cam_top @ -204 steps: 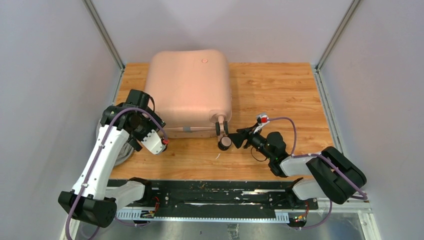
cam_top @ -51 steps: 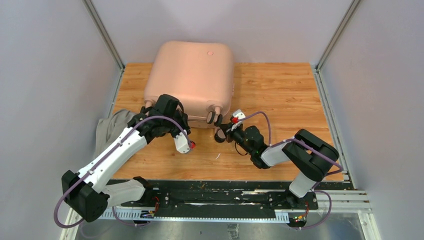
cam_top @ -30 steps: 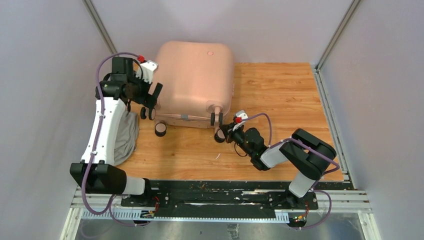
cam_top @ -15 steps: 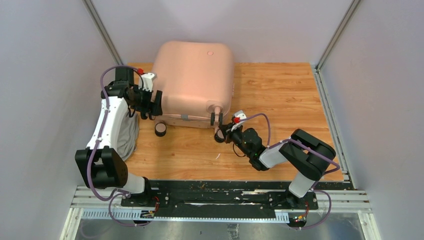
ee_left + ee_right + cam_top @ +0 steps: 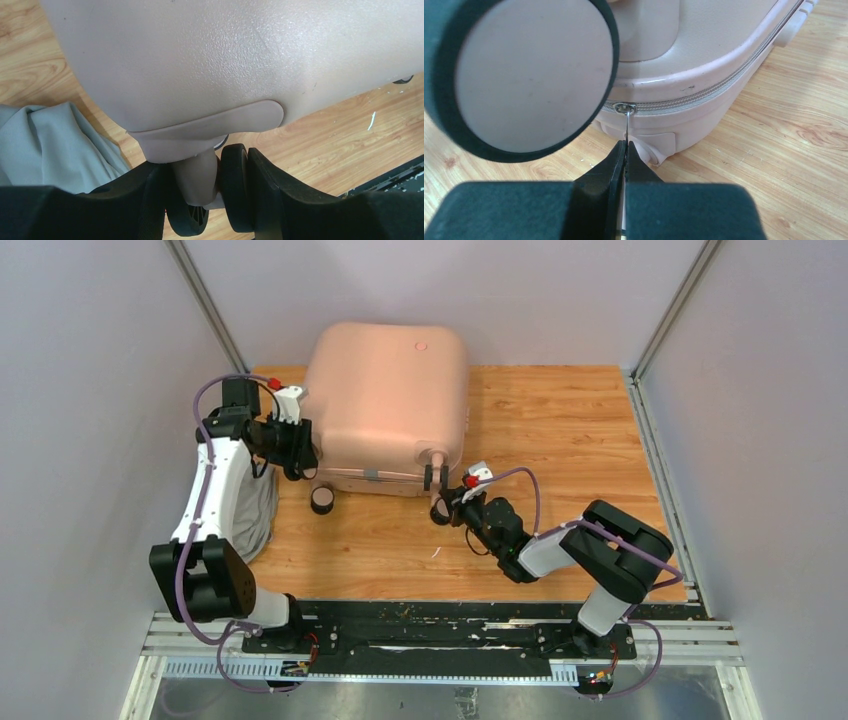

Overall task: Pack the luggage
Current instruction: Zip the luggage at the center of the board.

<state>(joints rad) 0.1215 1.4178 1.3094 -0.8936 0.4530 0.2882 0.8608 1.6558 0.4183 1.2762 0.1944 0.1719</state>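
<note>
Wood table (image 5: 560, 440); luggage (image 5: 385, 390) interior hidden; right fingers (image 5: 604, 165) pinch zipper pull (image 5: 628, 120).

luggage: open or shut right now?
Shut. The luggage halves lie together; its zipper is meshed right of the slider; left of it, a wheel hides it.

no readable text, brand, label or number on the luggage (image 5: 385, 390), none elsewhere

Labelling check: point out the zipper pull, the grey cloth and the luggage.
zipper pull (image 5: 624, 107): right wrist view, slider end.
grey cloth (image 5: 45, 145): left wrist view, folded middle.
luggage (image 5: 385, 390): top external view, shell centre.
</note>
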